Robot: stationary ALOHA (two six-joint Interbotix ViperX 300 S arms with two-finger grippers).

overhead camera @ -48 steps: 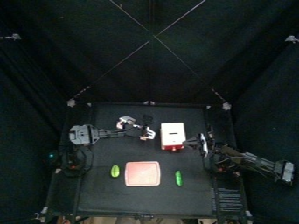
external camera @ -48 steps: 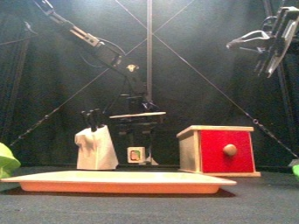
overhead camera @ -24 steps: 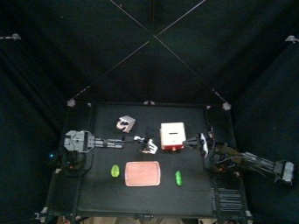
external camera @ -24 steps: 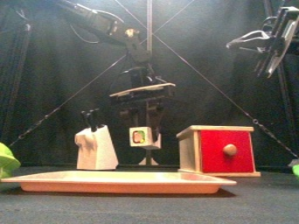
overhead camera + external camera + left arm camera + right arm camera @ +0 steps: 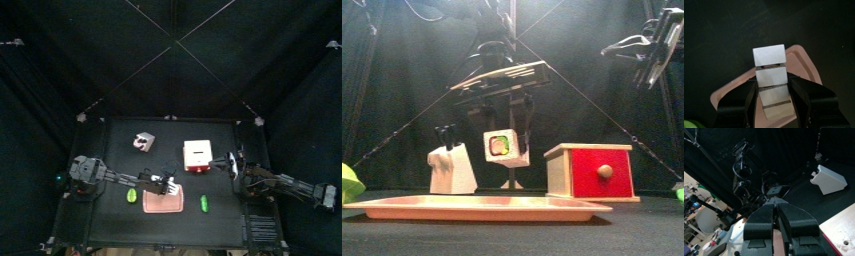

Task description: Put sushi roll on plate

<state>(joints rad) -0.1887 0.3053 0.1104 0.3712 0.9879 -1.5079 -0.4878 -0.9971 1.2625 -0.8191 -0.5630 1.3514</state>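
The left gripper (image 5: 505,150) hangs above the pink plate (image 5: 476,207), its jaws pinching the sushi roll (image 5: 504,146) clear of the surface. From above, the roll (image 5: 167,184) sits over the plate's (image 5: 163,203) far edge. The right gripper (image 5: 779,223) rests at the table's right side, beside the red-faced box (image 5: 588,171), jaws pressed together.

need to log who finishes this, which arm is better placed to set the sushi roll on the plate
Left. Its pincer already holds the sushi roll above the plate; the right pincer rests beside the white box.
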